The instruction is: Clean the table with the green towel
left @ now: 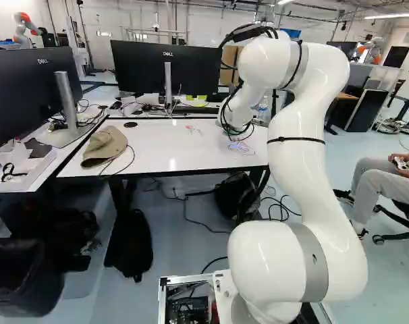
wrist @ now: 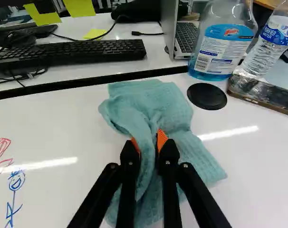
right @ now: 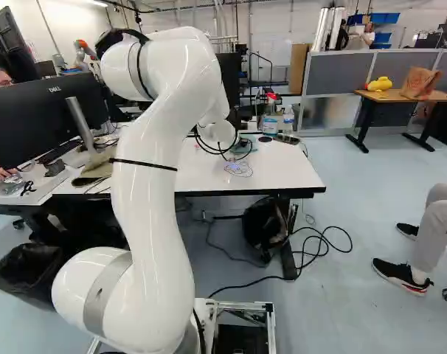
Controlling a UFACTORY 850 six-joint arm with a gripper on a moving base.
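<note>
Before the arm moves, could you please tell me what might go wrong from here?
The end effector pinches only a fold of the towel, so it may slip out under drag. Wiping forward could shove the towel into the spray bottle just beyond, which might tip.

Qty: 1 towel (wrist: 148, 107), 1 cap (left: 104, 145), 2 blk discs (wrist: 206, 96), 2 btls (wrist: 225, 47), 1 laptop (wrist: 186, 38), min. 3 ylw notes (wrist: 79, 7), 2 lg monitors (left: 140, 67) (1 near L, 1 far).
</note>
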